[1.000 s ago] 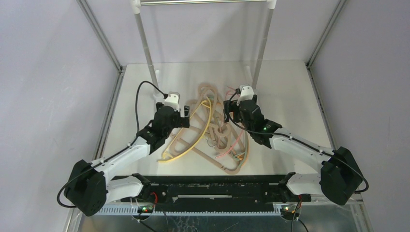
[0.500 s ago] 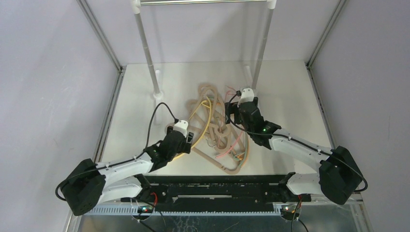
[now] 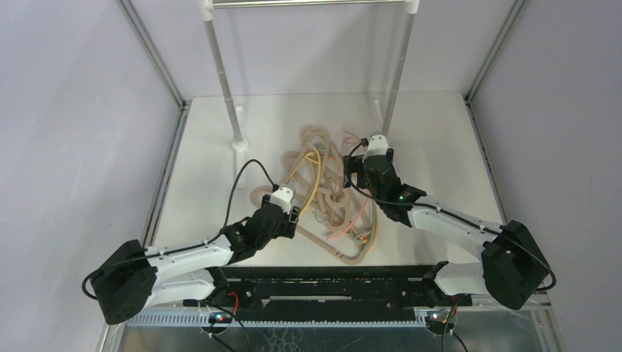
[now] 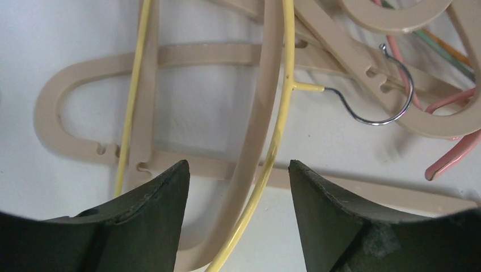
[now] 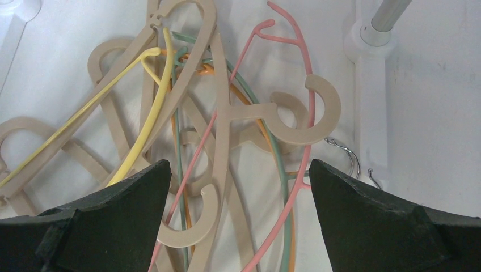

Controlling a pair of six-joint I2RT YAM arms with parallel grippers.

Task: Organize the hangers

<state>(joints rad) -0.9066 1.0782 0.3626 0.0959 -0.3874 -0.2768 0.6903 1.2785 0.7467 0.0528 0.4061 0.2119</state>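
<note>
Entry, first pick from tangle: my left claw (image 4: 238,167), jaws apart and empty, straddles thin yellow plastic hanger (image 4: 292,85) and thick beige plastic hanger (image 4: 264,113); right claw (image 5: 238,170) wide, empty; next, pinch yellow alone.

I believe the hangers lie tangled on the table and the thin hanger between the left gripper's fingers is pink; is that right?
Not quite: the thin one between the fingers of the left gripper is the yellow hanger, as the left wrist view shows. The pink hanger lies off to the side. The hangers do lie tangled on the table.
</note>
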